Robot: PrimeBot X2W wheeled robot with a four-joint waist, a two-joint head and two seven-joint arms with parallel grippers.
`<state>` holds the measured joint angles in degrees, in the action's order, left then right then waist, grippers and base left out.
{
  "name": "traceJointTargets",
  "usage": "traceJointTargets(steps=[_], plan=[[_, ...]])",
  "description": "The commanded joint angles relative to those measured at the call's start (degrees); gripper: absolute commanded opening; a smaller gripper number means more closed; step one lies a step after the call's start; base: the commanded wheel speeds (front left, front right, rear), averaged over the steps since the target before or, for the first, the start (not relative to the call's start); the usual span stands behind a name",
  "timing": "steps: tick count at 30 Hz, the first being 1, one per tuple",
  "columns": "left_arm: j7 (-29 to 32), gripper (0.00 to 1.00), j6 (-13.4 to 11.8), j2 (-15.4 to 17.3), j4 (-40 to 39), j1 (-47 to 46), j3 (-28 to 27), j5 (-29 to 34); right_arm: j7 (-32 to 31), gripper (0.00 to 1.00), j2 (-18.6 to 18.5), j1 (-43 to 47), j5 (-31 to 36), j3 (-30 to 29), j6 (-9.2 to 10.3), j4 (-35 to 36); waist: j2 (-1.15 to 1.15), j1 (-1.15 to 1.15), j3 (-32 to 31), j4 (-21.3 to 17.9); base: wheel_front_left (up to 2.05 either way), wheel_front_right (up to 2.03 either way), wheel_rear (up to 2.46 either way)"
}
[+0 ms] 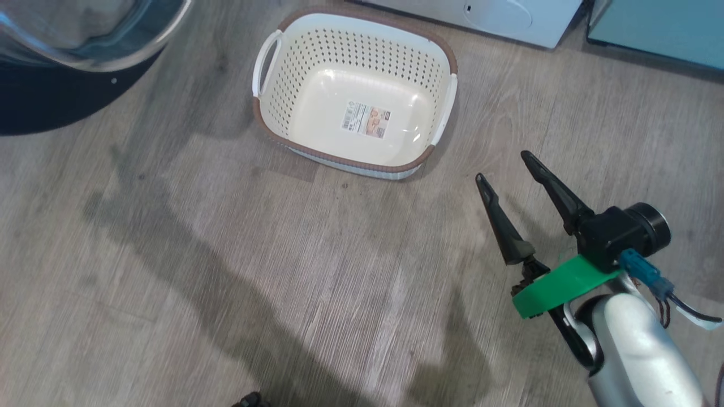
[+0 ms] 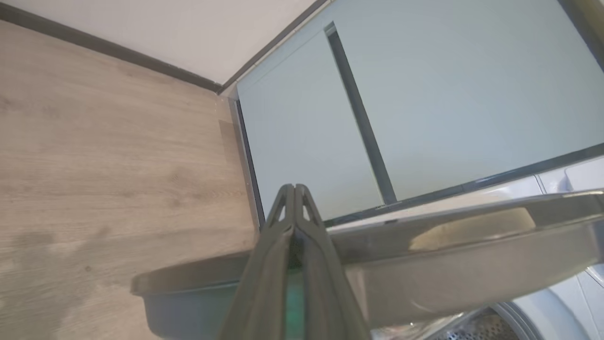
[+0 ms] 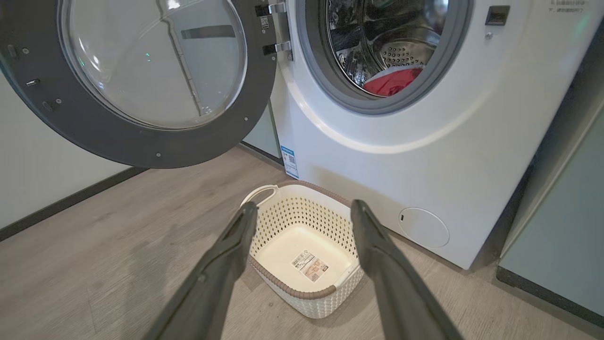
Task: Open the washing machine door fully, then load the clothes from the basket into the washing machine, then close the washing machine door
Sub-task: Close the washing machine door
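Starting nearest: right gripper (image 1: 502, 166) spread wide, holding nothing, hovering over the floor (image 1: 169, 254) just short of the basket (image 1: 294, 85), label (image 1: 366, 120) plain on its base. Left gripper (image 2: 293, 187) pressed together, pinching nothing, against the edge of the washing machine door (image 2: 448, 264); contact unclear. Farther, via right wrist view: door wide open, red clothes (image 3: 391, 81) inside the drum (image 3: 377, 47) of the washing machine (image 3: 377, 165).

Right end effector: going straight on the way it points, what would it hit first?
Probably the basket, around its near rim, though depth is hard to judge.
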<state>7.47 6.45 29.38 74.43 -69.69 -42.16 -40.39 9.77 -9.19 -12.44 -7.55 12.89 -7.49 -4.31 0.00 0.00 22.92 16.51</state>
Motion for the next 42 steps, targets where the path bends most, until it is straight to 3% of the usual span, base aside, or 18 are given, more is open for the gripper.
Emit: traceJointTargets(steps=[1, 22, 42], plan=[[4.56, 0.0, 0.98, 0.86, -1.45, -0.15, 1.14, -1.24, 0.87, 1.0, 0.79, -0.88, -0.19, 1.48, 0.0, 1.24, 0.0, 0.0, -0.83, -0.01, 0.0, 0.0, 0.0], [33.39, 0.0, 1.03, -5.56, -18.11, 11.23, 8.84, -15.04, 3.84, 1.0, 3.25, 0.07, -1.68, 1.83, 0.0, -3.4, 0.0, 0.0, -8.1, -1.94, 0.0, 0.0, 0.0], [41.14, 0.0, 1.03, -13.78, -30.38, 25.1, 14.05, -25.78, 5.1, 1.0, 5.01, 2.54, -2.28, 0.69, 0.0, -4.79, 0.0, 0.0, -13.4, -8.15, 0.0, 0.0, 0.0]])
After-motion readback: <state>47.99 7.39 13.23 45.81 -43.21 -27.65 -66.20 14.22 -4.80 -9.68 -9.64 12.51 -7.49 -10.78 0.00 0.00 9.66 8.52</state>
